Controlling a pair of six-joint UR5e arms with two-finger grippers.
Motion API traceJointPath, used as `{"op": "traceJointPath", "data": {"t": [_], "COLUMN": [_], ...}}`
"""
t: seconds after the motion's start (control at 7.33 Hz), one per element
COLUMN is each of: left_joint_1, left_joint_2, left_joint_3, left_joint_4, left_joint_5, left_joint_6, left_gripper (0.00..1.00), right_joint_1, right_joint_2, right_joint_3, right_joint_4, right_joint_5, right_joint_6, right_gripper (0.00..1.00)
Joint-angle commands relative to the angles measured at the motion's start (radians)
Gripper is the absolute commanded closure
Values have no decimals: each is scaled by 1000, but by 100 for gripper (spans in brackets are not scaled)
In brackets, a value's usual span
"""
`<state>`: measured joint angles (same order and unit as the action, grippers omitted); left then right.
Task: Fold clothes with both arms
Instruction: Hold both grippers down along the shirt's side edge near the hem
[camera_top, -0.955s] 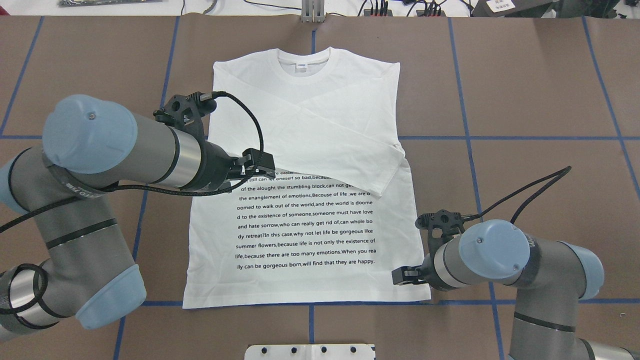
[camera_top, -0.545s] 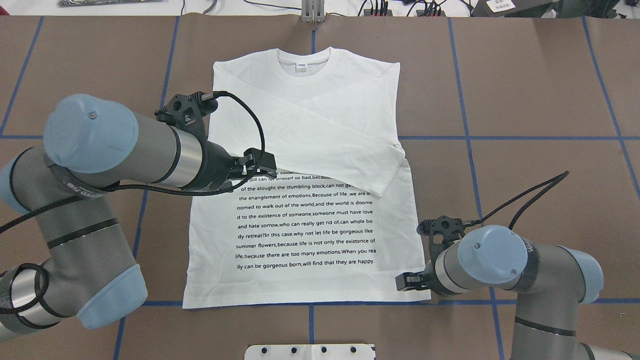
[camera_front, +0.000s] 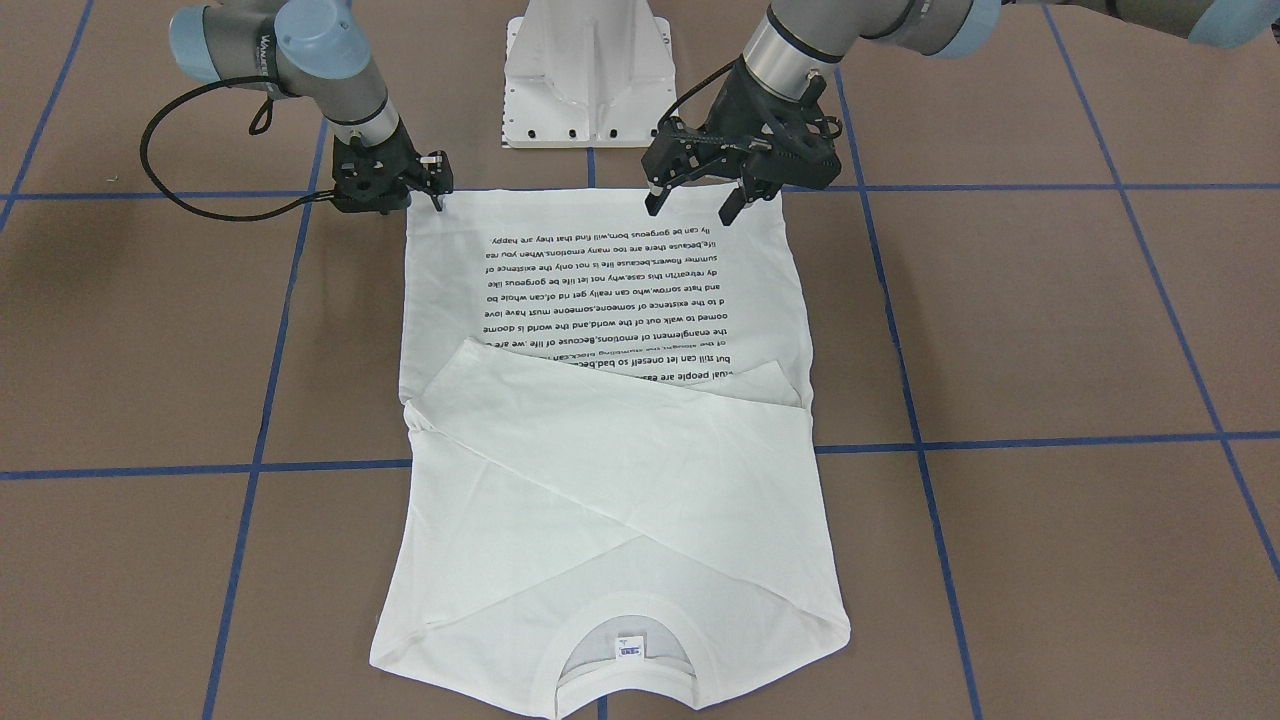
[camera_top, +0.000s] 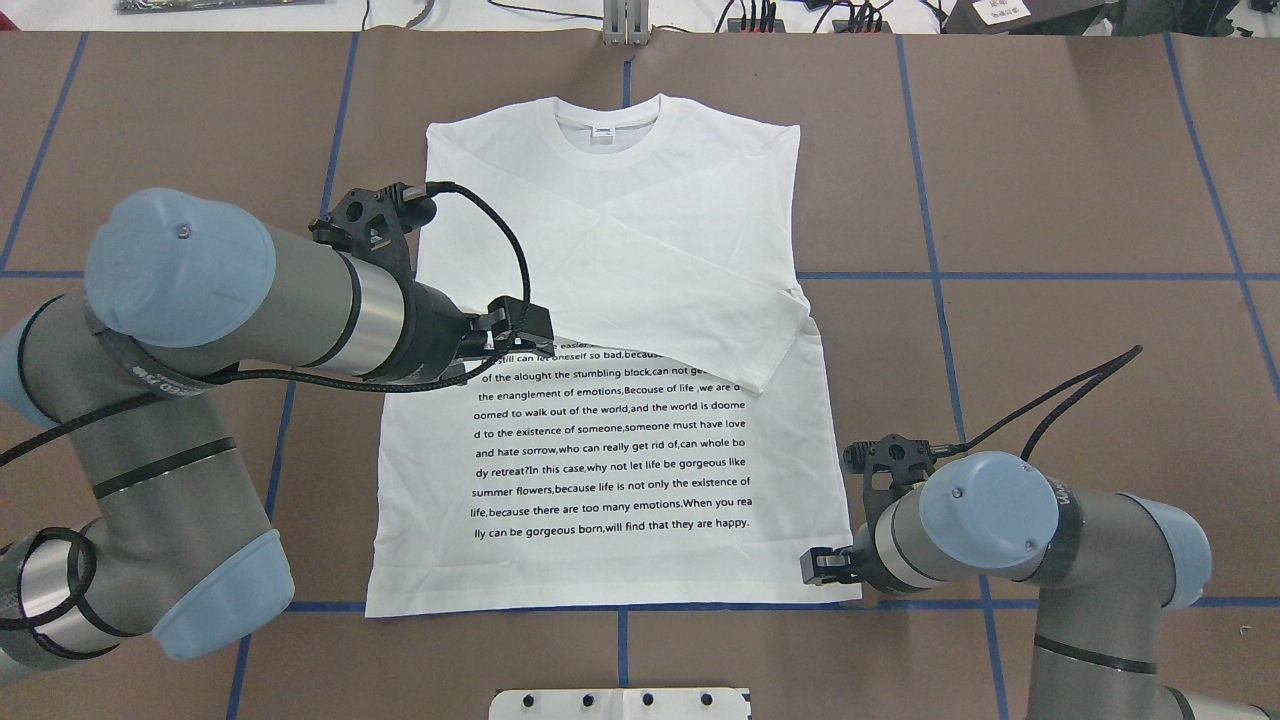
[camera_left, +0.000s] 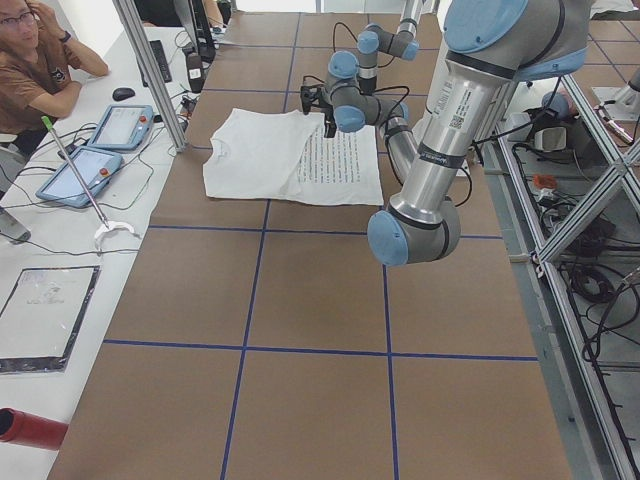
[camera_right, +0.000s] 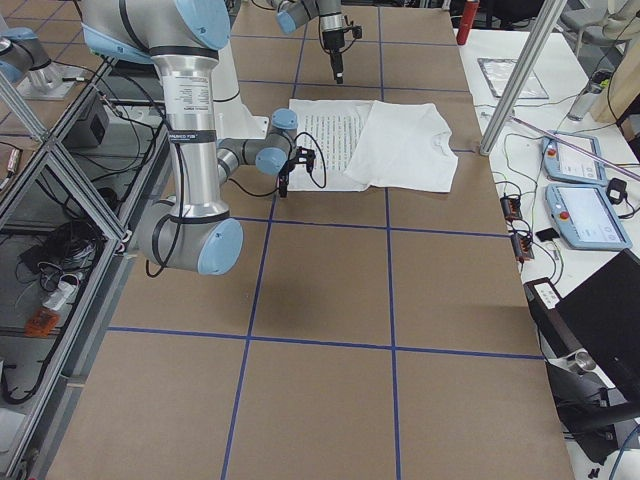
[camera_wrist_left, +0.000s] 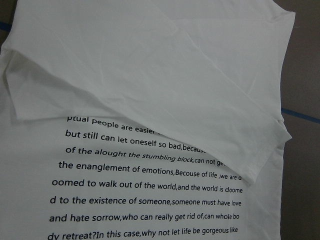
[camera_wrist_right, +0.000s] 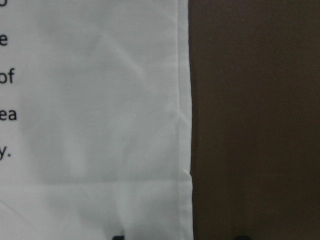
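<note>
White text-printed shirt (camera_top: 620, 250) lies flat, face up, sleeves (camera_top: 700, 300) crossed.

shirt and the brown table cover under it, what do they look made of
shirt: thin cotton knit by the look, matte white, with soft creases and a stitched hem. table cover: probably brown paper or card, matte and flat, crossed by blue tape lines; can't be sure.
</note>
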<state>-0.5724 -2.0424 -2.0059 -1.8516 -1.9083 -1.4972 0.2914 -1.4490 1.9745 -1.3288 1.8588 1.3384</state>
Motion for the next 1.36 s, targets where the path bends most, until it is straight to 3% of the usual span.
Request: {"op": "traceJointPath", "data": {"t": [0.0, 0.41, 0.55, 0.95, 1.09, 1.23], "left_joint_1": [0, 0, 0, 0, 0, 0], "left_joint_2": [1, 4, 4, -2, -2, -4], "left_joint_3": [-1, -7, -7, -8, -8, -8], "left_joint_4": [0, 0, 0, 0, 0, 0], "left_joint_5": [0, 0, 0, -1, -1, -1], "left_joint_6": [0, 0, 0, 0, 0, 0], "left_gripper": [1, 1, 1, 1, 1, 1], "right_joint_1": [-1, -8, -8, -8, -8, -5], "right_joint_2": [-1, 1, 2, 1, -1, -1], "right_joint_3": [1, 9, 12, 4, 4, 7], "right_joint_4": [0, 0, 0, 0, 0, 0], "right_joint_5": [17, 31, 30, 30, 30, 31], "right_joint_6": [2, 24, 42, 54, 56, 56], "right_gripper": [20, 20, 31, 33, 39, 57]}}
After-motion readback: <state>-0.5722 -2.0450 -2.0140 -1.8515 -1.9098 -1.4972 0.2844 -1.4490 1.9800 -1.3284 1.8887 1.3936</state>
